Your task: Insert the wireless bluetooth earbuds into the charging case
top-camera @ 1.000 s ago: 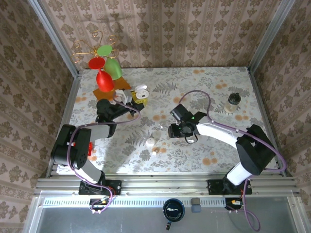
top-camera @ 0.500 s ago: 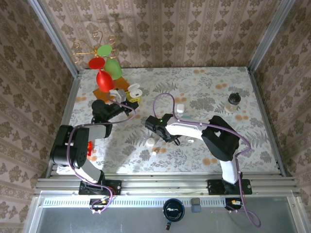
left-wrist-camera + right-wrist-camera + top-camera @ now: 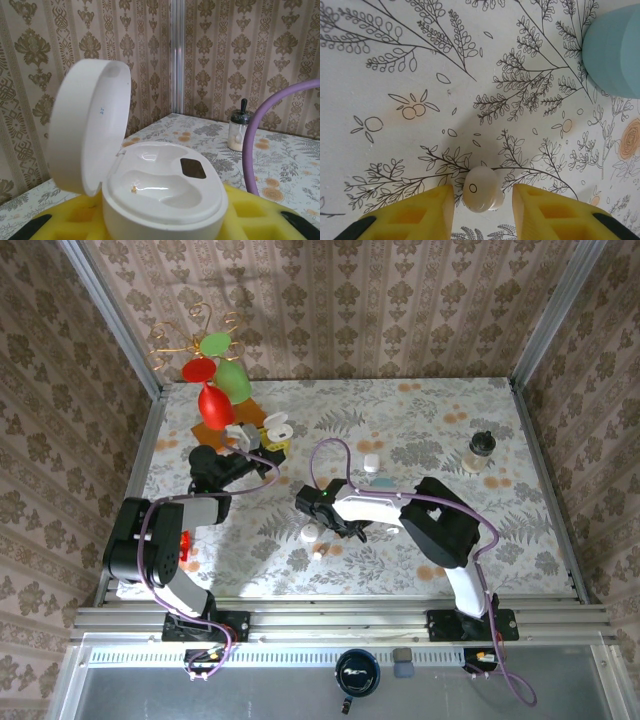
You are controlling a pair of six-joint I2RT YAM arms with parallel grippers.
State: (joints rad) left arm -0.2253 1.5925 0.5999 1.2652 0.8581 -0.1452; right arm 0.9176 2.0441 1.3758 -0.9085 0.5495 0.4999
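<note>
My left gripper (image 3: 262, 440) is shut on the white charging case (image 3: 165, 195). The case sits between my yellow fingers (image 3: 65, 222), its lid (image 3: 85, 125) standing open and both wells bare. In the top view the open case (image 3: 277, 428) is at the back left. My right gripper (image 3: 481, 210) is low over the table, open. One white earbud (image 3: 481, 188) lies between its yellow fingertips (image 3: 420, 215), with a small gap on each side. In the top view the right gripper (image 3: 340, 528) is mid-table, and small white objects (image 3: 310, 533) lie just left of it.
A pale blue case (image 3: 615, 50) lies ahead and right of the right fingers. A small white object (image 3: 371, 462) rests behind the right arm. A glass shaker (image 3: 481, 450) stands at the back right. Red and green ornaments (image 3: 215, 390) stand at the back left.
The right arm has turned and come down over the earbud, its fingers narrowing. The left gripper with the case has shifted slightly left.
</note>
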